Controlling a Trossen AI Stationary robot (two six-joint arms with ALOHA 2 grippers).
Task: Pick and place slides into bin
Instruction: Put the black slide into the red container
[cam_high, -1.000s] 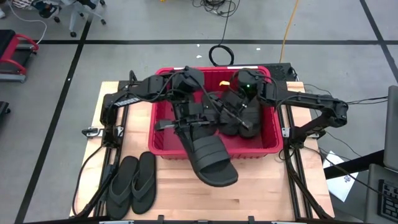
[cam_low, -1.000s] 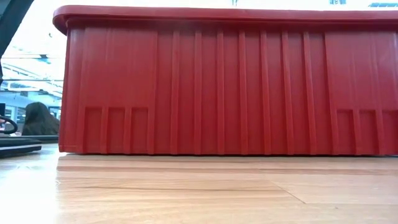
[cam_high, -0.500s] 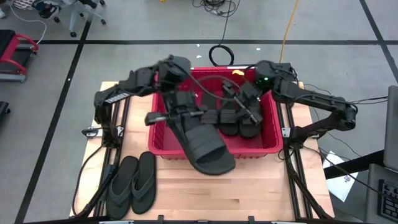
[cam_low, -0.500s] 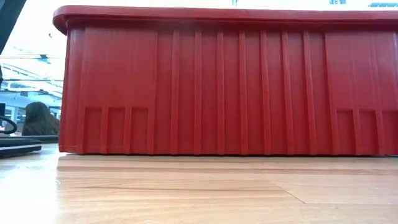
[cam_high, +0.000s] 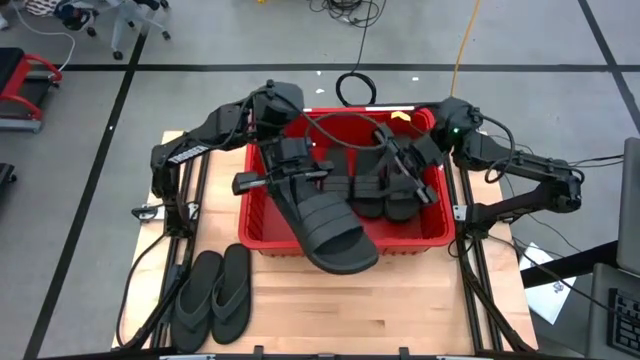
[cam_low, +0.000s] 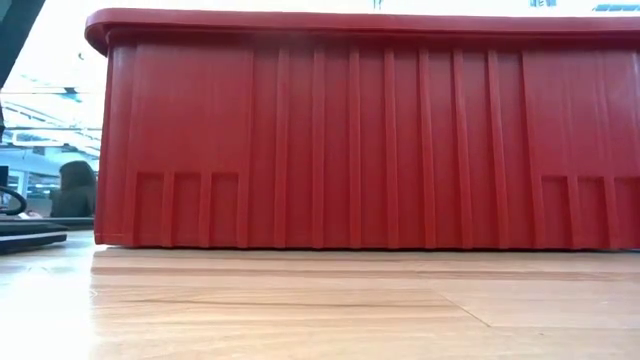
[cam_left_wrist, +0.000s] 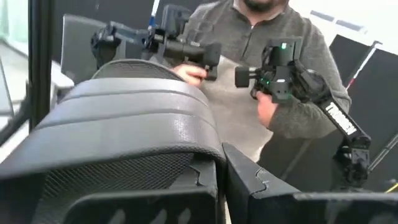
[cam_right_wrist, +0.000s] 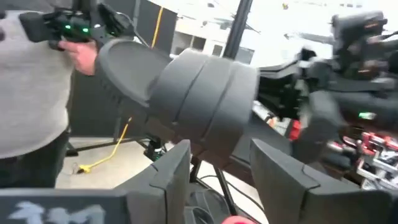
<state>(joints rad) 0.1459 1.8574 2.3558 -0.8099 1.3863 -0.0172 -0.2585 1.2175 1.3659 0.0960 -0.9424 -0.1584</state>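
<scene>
My left gripper (cam_high: 290, 180) is shut on a black slide (cam_high: 330, 225) with a wide ribbed band strap (cam_left_wrist: 124, 118), held high over the red bin (cam_high: 255, 238). Several more black slides (cam_high: 375, 192) lie inside the bin. My right gripper (cam_high: 408, 178) hovers open above them, near the bin's right side. It points toward the held slide (cam_right_wrist: 199, 87) and has nothing between its fingers (cam_right_wrist: 171, 177). Two thong slides (cam_high: 212, 295) lie side by side on the table, near-left of the bin. The low view shows only the bin's near wall (cam_low: 360, 140). My left gripper holds the slide by one end of its sole (cam_left_wrist: 186, 171), right behind the band strap; which end it is I cannot tell. The fingers (cam_left_wrist: 255, 186) reach in about level. The slide sticks out toward the table's near edge, strap up, lifted clear above the bin's near wall.
A person (cam_left_wrist: 249, 93) stands off the table's near edge holding two hand controllers. Cables (cam_high: 355, 90) lie on the floor behind the bin. Bare wooden tabletop (cam_high: 400, 310) stretches along the near side in front of the bin.
My left gripper has risen a little and drawn toward the table's far edge, carrying the slide, which stays level and clear of the bin. My right gripper has risen higher above the bin, pulled back toward the table's right edge, and rolled about its own axis.
</scene>
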